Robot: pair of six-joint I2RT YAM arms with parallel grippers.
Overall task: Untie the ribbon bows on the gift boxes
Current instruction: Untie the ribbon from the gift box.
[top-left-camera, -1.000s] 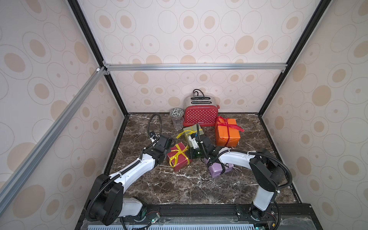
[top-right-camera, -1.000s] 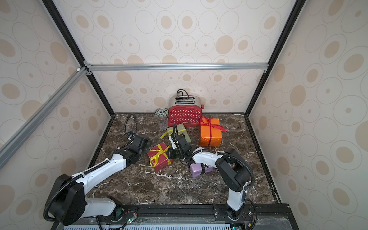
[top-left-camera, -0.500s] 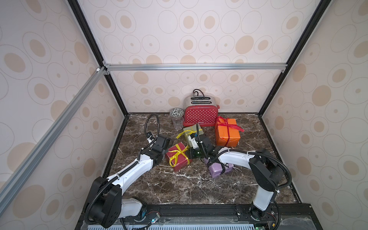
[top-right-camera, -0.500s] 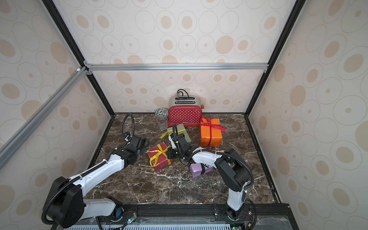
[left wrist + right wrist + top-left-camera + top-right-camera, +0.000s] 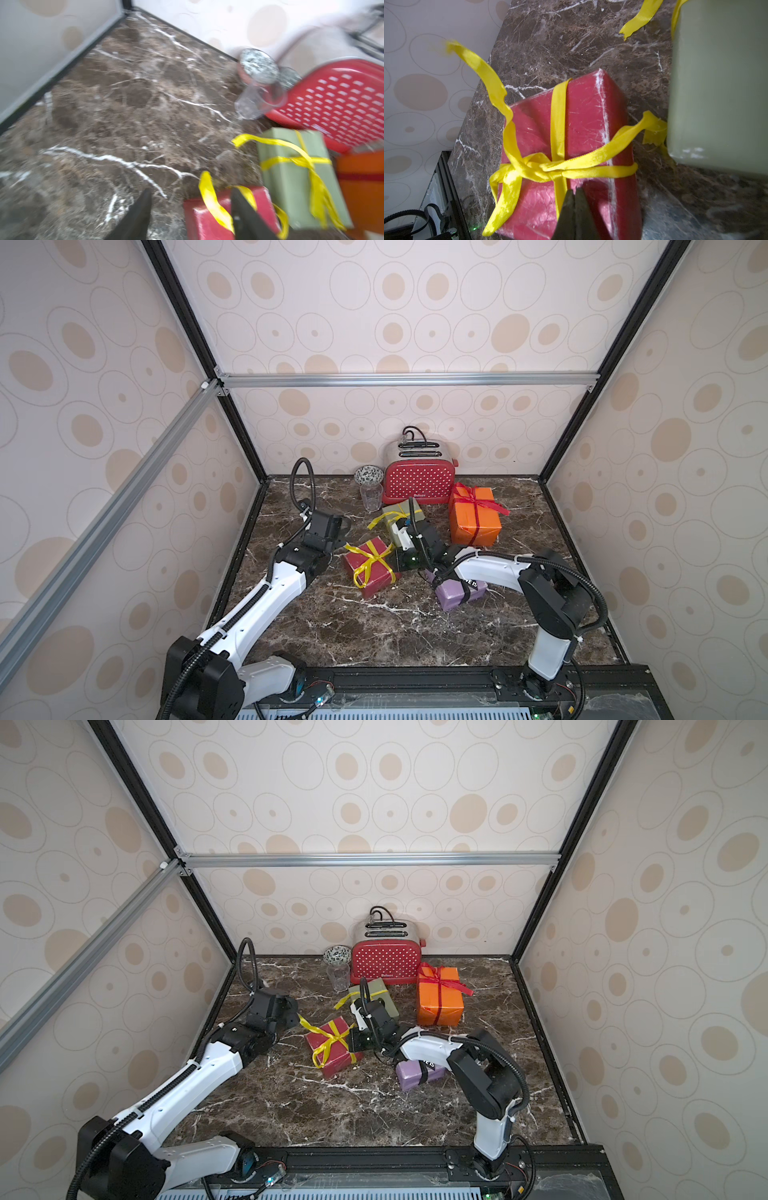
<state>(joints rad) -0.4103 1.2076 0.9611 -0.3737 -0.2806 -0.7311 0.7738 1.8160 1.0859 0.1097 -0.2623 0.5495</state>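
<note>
Against a second earlier, the left gripper (image 5: 191, 190) had parted its jaws and drawn a little away from the dark red box (image 5: 378, 583). They stood spread, and in the blurred left wrist view a loose tail of that box's yellow ribbon (image 5: 558, 128) curved up in the gap between them. Whether the tail touched a finger could not be told. The right gripper (image 5: 574, 192) had not changed. Its jaws were pressed together with nothing between them, the tips over the top of the dark red box just beside the knot, which was still tied at the ribbon's crossing. None of the boxes had shifted.

Two open vessels stood at the left end of the toaster (image 5: 417, 485). The clear glass (image 5: 371, 496) was at its front left corner, and only marble showed through it. The patterned bowl (image 5: 368, 475) sat just behind the glass, with its speckled inside showing. A black cord (image 5: 413, 433) looped on top of the toaster by its slots.

There were four gift boxes and four ribbons.
- The olive green box (image 5: 280, 187), with the second yellow ribbon (image 5: 276, 143), lay just in front of the toaster.
- The orange box (image 5: 473, 522), tied with a red ribbon (image 5: 478, 504), sat at the toaster's front right corner.
- The dark red box lay farther out in front of the toaster, beyond the olive one.
- The lilac box (image 5: 453, 593), banded by a black ribbon (image 5: 467, 587) with white lettering, lay farthest from the toaster, under the right arm.

Besides these there were one toaster, one glass, one bowl and two arms.
</note>
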